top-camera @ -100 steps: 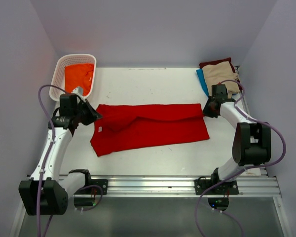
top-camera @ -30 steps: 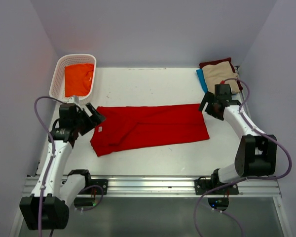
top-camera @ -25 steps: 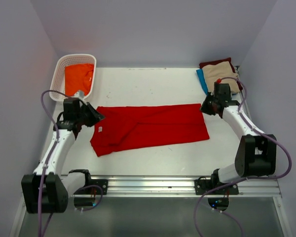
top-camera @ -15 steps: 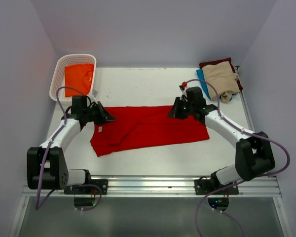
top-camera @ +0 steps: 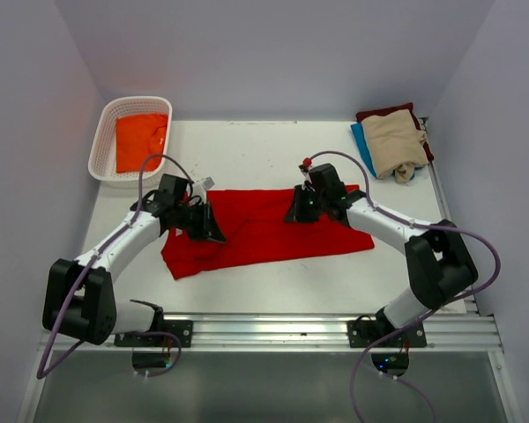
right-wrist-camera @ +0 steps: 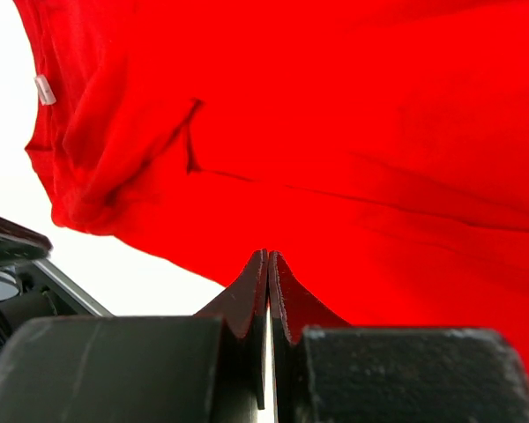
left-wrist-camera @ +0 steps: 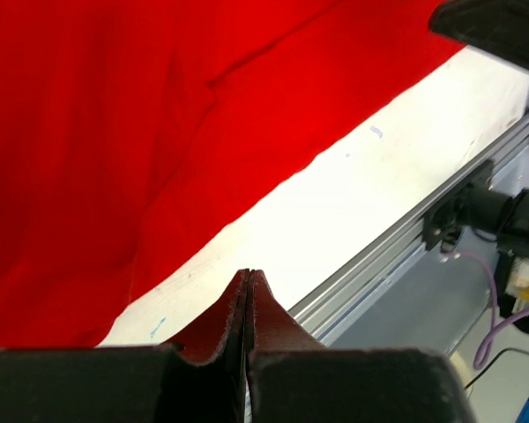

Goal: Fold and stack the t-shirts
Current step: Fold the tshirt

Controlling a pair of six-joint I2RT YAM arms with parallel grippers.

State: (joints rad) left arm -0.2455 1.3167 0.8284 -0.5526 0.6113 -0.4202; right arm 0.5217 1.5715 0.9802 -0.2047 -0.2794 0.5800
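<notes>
The large red t-shirt point(top-camera: 273, 227) lies spread flat across the middle of the table, also filling the left wrist view point(left-wrist-camera: 115, 132) and the right wrist view point(right-wrist-camera: 353, 123). Its small white tag point(right-wrist-camera: 44, 90) shows at the collar end. My left gripper point(top-camera: 213, 232) hangs over the shirt's left part, shut with nothing between its fingers point(left-wrist-camera: 247, 280). Over the shirt's upper middle, my right gripper point(top-camera: 293, 212) is shut and empty too point(right-wrist-camera: 267, 261). An orange t-shirt point(top-camera: 141, 141) lies in the basket. Beige point(top-camera: 395, 141), maroon point(top-camera: 381, 113) and blue point(top-camera: 361, 145) t-shirts are stacked at the back right.
The white slotted basket point(top-camera: 103, 141) stands at the back left corner. A metal rail point(top-camera: 317, 328) runs along the near table edge, seen also in the left wrist view point(left-wrist-camera: 406, 238). Grey walls close in the left, back and right sides.
Both arms have swung inward from the shirt's outer ends to above its body, and both grippers have gone from open to shut. The red shirt has not moved.
</notes>
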